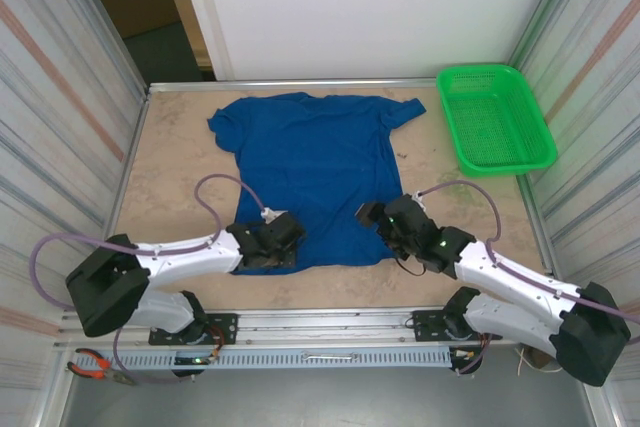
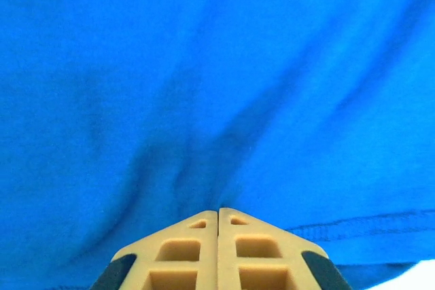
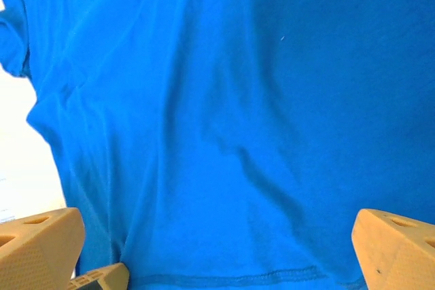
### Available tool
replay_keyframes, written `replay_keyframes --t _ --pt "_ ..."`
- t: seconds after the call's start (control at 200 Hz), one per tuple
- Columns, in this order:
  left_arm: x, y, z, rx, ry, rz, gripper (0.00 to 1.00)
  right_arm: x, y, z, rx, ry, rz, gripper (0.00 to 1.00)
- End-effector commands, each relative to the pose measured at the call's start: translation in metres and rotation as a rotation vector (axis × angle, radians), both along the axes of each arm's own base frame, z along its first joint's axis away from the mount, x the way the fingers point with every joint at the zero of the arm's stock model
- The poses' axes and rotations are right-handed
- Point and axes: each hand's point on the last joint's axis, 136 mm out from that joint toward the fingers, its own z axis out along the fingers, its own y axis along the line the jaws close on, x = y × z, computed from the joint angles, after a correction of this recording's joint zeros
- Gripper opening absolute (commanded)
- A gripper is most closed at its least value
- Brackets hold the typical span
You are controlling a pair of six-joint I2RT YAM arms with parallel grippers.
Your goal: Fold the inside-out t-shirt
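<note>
Spread flat on the tan table [image 1: 170,187], collar away from the arms: a royal-blue t-shirt [image 1: 310,162], short sleeves out to either side, the far-right sleeve pointing toward a green mesh basket [image 1: 505,167] in the far right corner, apart from it.

Hidden under the two wrists in the top view: both near corners of the hem.

At the near left corner, left gripper [image 1: 272,243] down on the cloth. From its own camera, tan fingers [image 2: 207,236] pressed tight together with no gap, blue fabric puckering into creases converging on the tips, stitched hem line just to the right. Lower part of the fingers cut off by the frame.

At the near right corner, right gripper [image 1: 385,215] low over the hem. From its wrist, fingers [image 3: 41,242] set wide apart at opposite edges of the frame, both cut off, slack cloth lying between and beyond them. Contact between those tips and the fabric: hard to make out.

Red-handled pliers [image 1: 95,365] at the lower left, beside the left arm's base.
</note>
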Motion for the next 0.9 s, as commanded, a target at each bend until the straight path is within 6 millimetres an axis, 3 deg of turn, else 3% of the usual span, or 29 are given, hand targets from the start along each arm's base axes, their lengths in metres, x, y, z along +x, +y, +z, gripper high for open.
replay_keyframes --t 0.0,0.06,0.21,0.451,0.691,0.897 --pt "0.008 -0.010 0.041 -0.057 -0.077 -0.023 0.00 -0.001 0.020 0.018 0.047 -0.033 -0.003 1.00" --pt "0.011 -0.012 0.057 -0.087 -0.103 -0.022 0.00 -0.006 0.032 0.029 0.070 -0.045 0.008 1.00" --pt "0.015 -0.015 0.089 -0.158 -0.157 -0.012 0.00 -0.019 0.070 0.027 0.165 -0.007 0.020 1.00" --pt "0.018 -0.013 0.111 -0.247 -0.204 0.051 0.00 -0.038 0.119 0.033 0.279 0.045 -0.001 0.99" --pt "0.023 -0.012 0.124 -0.327 -0.241 0.123 0.00 -0.058 0.121 0.016 0.392 0.071 -0.165 0.99" --pt "0.021 -0.008 0.132 -0.371 -0.252 0.142 0.00 -0.052 0.117 0.005 0.465 0.050 -0.260 0.99"
